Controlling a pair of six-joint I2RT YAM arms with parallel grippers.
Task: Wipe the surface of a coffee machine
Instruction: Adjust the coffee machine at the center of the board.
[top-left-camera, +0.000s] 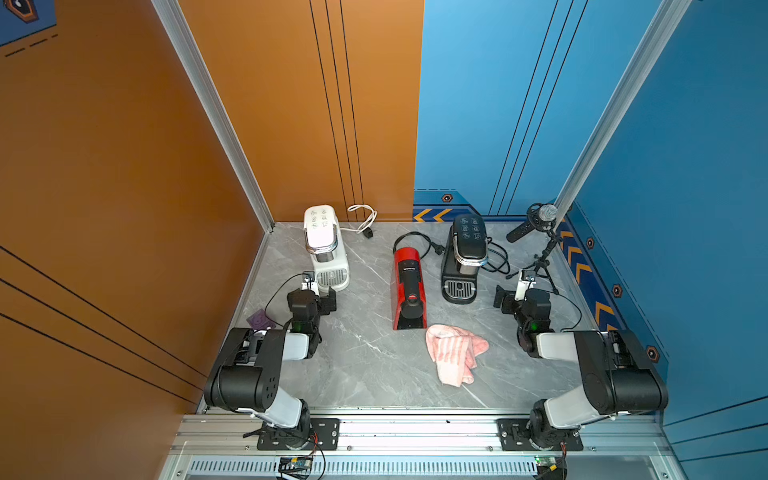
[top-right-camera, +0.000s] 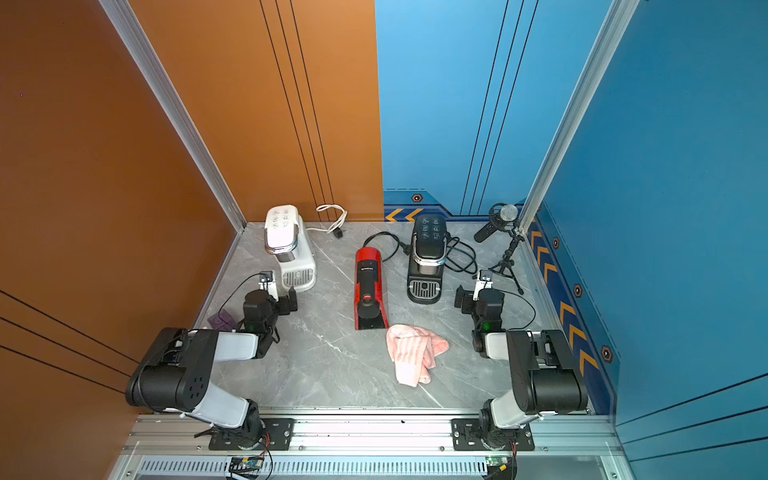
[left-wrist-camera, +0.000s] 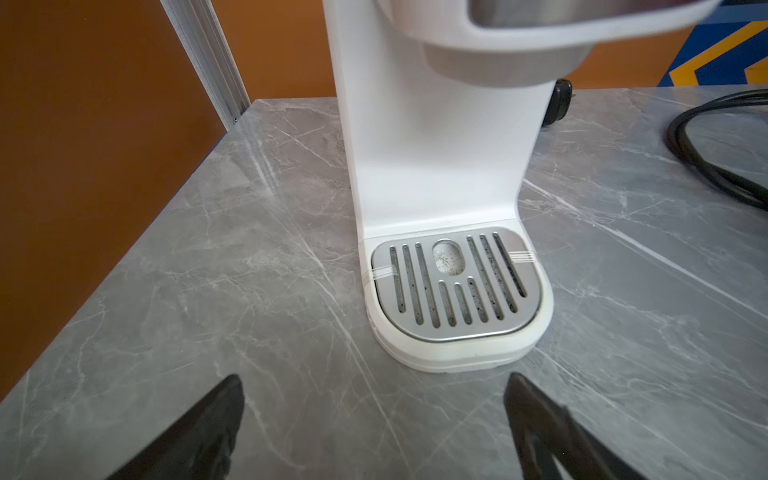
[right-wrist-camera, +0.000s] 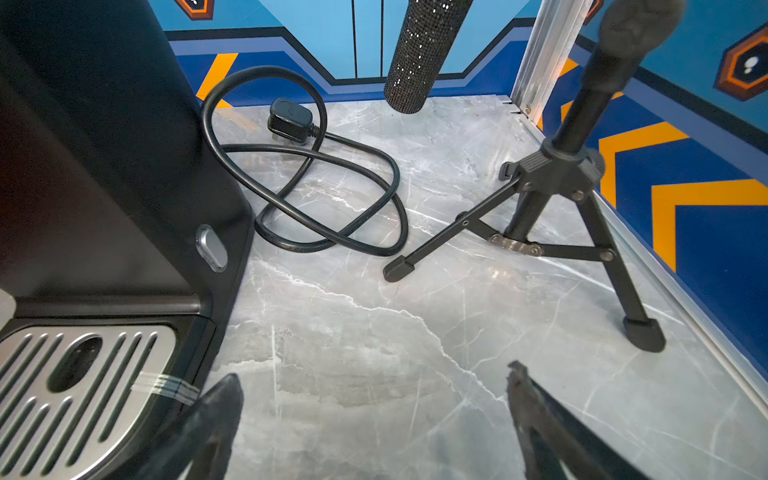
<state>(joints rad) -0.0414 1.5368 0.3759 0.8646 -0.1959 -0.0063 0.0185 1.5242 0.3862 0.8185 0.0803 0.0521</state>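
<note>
Wrist views show left hand (left-wrist-camera: 375, 377) and right hand (right-wrist-camera: 374, 370) spread wide, empty; pink cloth (top-left-camera: 453, 353) lies untouched.

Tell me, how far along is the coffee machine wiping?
Nothing looks done. The pink cloth lies crumpled, untouched. In hand: nothing, the left gripper and right gripper are open and empty. Left: picking up the cloth and wiping a machine, perhaps the red coffee machine.
</note>
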